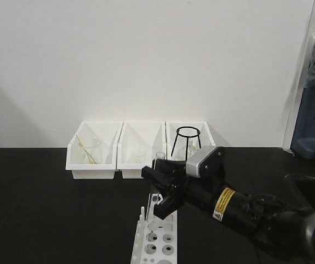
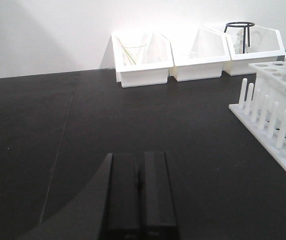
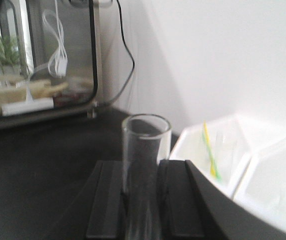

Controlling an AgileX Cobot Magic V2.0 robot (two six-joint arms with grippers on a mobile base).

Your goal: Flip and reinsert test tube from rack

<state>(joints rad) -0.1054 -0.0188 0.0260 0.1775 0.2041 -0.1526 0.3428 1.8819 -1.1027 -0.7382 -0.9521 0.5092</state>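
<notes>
Above rack (image 1: 156,243) | right gripper (image 3: 142,170) clamps test tube (image 3: 144,142) | 3 bins (image 1: 132,172) behind | left gripper (image 2: 140,162) closed

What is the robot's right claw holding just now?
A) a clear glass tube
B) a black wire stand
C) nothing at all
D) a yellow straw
A: in the right wrist view the right gripper is clamped on either side of a clear test tube, whose open rim shows at the top.
</notes>
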